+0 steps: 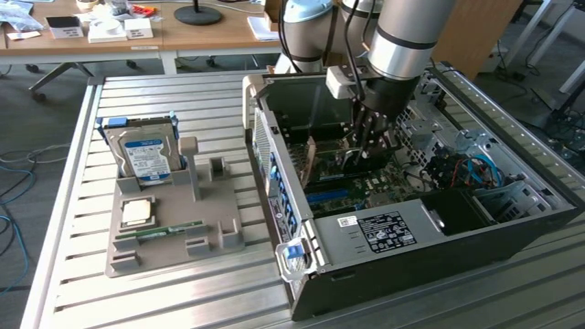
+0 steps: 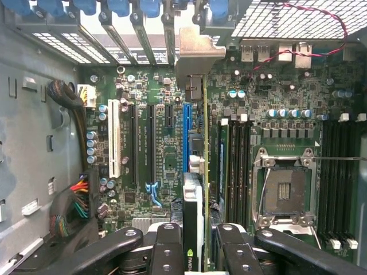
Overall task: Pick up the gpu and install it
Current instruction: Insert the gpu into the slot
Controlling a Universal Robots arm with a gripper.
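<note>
- Wrist view: the gripper (image 2: pixel 194 249), half closed, clamps the gpu (image 2: pixel 194 206) edge-on over the motherboard (image 2: pixel 143 154), beside the blue slot (image 2: pixel 186 137). The card looks stiff, light and fragile, best held by its edges.
- Exterior view: the computer case (image 1: pixel 439 240) walls and the cables (image 1: pixel 475 171) crowd the arm. The hard drive (image 1: pixel 146 154) and RAM strip (image 1: pixel 169 229) stand well apart, near the bench (image 1: pixel 137 301) edge.

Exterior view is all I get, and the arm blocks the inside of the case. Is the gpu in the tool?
Observer: Yes, the tool holds the gpu edge-on between its fingers.
Operator: Where is its bracket?
Observer: Its silver bracket is at the rear slot openings.
Operator: Which slot is nearest?
Observer: The blue slot, running right alongside the gpu; seating I cannot tell.
</note>
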